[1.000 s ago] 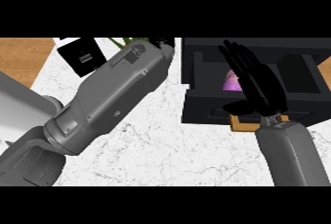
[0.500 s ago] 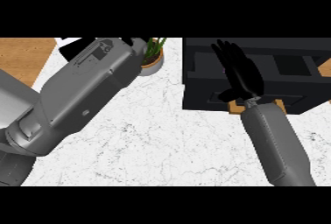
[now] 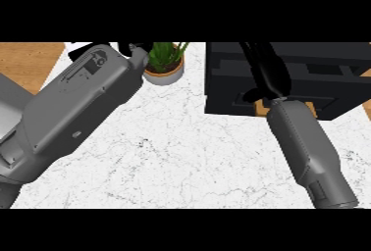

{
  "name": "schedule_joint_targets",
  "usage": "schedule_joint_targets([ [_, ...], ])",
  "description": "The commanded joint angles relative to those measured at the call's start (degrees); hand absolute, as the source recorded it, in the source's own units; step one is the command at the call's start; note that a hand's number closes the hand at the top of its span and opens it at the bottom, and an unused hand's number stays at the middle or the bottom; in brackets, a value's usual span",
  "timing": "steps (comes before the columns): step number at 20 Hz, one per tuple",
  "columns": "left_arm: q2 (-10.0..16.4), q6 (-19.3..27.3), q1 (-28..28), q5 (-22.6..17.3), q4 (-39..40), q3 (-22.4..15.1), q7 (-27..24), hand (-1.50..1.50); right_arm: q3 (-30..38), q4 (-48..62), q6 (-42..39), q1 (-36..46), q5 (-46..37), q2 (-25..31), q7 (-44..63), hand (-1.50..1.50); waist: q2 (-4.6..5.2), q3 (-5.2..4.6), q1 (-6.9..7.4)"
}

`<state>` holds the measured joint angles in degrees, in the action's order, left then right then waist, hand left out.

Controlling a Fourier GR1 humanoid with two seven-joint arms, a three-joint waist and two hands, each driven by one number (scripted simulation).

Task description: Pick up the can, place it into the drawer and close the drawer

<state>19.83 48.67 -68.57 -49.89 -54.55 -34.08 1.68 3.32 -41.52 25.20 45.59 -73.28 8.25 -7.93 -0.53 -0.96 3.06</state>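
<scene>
Right hand [image 3: 267,73] lies on the black drawer unit [image 3: 333,73] at far right of the white marble counter [image 3: 181,147], its fingers straight and pressed together against the drawer front. The can is not visible anywhere and is probably inside. The drawer looks partly pushed in but still open, so the task seems almost done, with a last push left. Left hand [image 3: 136,48] is at far left by the small potted green plant [image 3: 165,61], mostly hidden behind its forearm, so its state can't be told.
</scene>
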Motion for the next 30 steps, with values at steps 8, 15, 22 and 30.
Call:
schedule_joint_targets([
  [8,4.0,0.3,4.8,1.9,-7.7,1.0,2.3,-1.50,6.0,18.0,10.2,10.7,-0.1,2.5,-0.6,-1.50,1.64,1.07,1.63],
  [15,4.4,-1.3,4.0,2.8,-8.6,1.1,4.0,-1.50,7.3,24.6,13.8,17.4,-1.3,3.5,1.2,-1.50,2.73,1.11,2.73],
  [22,5.9,1.5,4.6,3.8,-12.0,1.4,6.8,-1.50,8.0,28.5,12.2,22.5,-2.1,6.4,3.1,-1.50,2.20,1.09,2.99],
  [30,8.3,-1.8,7.2,3.3,-15.3,2.2,7.4,-1.50,15.3,29.7,6.4,23.8,7.1,5.1,-9.0,-1.50,2.75,1.28,3.87],
])
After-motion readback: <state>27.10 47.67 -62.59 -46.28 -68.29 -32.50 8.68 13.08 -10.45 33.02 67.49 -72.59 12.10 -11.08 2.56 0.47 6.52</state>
